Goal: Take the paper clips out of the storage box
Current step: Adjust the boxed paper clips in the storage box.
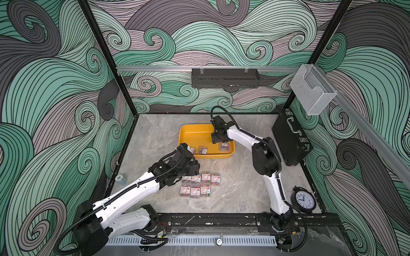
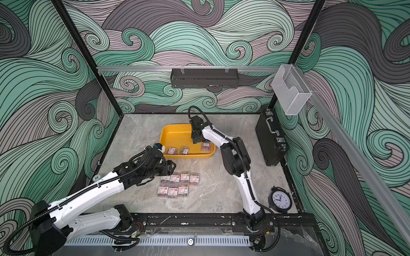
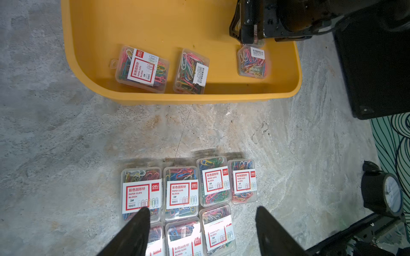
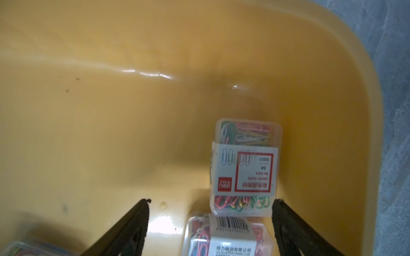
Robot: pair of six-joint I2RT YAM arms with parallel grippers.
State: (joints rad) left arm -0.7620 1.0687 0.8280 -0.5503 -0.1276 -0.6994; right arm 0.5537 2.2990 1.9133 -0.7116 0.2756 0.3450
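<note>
Right wrist cam shows two paper clip boxes (image 4: 245, 164) at the right gripper (image 4: 212, 201), fingers spread wide; both top views hide one. Left gripper (image 3: 202, 209) part open, empty.

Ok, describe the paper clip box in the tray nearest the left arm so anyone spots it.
Find the yellow tray mid-table. Three clear boxes line its near wall; it's the end one by the left arm, alone showing a red-framed label.
</note>
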